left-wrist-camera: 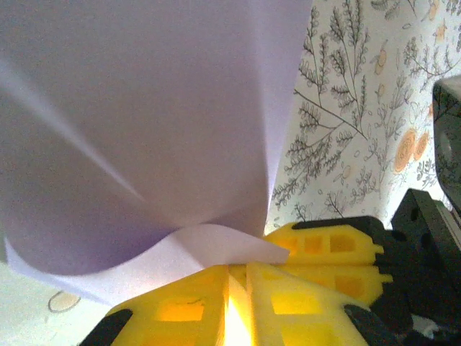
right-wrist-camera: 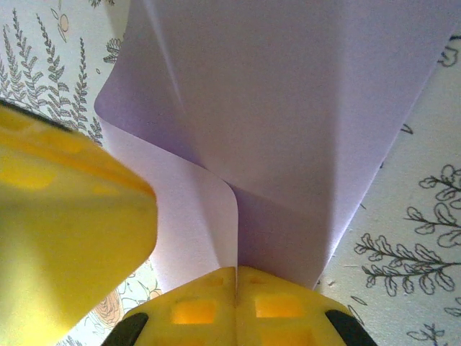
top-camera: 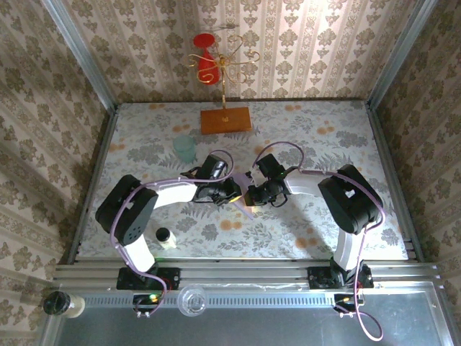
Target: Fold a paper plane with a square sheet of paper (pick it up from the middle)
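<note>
The square sheet of paper (top-camera: pixel 250 210) is pale lilac, creased and bent, and lies between both grippers on the middle of the table. My left gripper (top-camera: pixel 234 196) meets my right gripper (top-camera: pixel 253 196) there, nearly touching. In the left wrist view the sheet (left-wrist-camera: pixel 144 130) fans out above my left gripper (left-wrist-camera: pixel 238 268), whose yellow jaws are slightly open at its lower fold; the right gripper's fingers (left-wrist-camera: pixel 338 252) sit just to the right. In the right wrist view a fold of the sheet (right-wrist-camera: pixel 288 108) runs down into my shut right gripper (right-wrist-camera: pixel 236 269). Whether it has a paper plane's shape cannot be told.
A pale teal cup (top-camera: pixel 184 148) stands behind the left arm. An orange-brown wooden board (top-camera: pixel 226 120) with a gold wire stand (top-camera: pixel 225 72) sits at the back. A small white bottle (top-camera: pixel 163 237) is near the left base. Patterned walls enclose the table (top-camera: pixel 302 231).
</note>
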`<control>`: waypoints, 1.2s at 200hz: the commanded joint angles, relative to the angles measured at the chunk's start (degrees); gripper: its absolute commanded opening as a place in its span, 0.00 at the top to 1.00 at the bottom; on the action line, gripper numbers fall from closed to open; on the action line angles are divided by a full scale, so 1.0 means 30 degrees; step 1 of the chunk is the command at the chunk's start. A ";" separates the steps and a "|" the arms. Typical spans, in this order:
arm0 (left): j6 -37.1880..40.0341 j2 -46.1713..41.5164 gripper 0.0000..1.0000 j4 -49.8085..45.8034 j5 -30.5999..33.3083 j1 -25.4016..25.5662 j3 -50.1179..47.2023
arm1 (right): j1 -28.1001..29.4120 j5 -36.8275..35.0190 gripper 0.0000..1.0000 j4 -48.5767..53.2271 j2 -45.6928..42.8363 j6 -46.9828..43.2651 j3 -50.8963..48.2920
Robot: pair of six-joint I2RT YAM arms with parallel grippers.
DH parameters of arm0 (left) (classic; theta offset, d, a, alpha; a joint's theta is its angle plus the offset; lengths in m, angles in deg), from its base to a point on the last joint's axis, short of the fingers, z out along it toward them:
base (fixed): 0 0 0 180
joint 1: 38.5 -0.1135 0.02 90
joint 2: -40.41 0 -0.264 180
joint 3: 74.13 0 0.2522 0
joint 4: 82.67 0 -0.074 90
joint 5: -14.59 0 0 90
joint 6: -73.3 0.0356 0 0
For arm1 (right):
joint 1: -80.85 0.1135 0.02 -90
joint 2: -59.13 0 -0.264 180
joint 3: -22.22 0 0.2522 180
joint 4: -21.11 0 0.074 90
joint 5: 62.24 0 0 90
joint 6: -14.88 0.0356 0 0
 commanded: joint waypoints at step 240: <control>-0.0745 0.0911 0.88 -0.0144 0.0725 0.0294 -0.0898 | -0.0128 -0.0896 0.91 0.1304 0.1389 0.0137 0.0068</control>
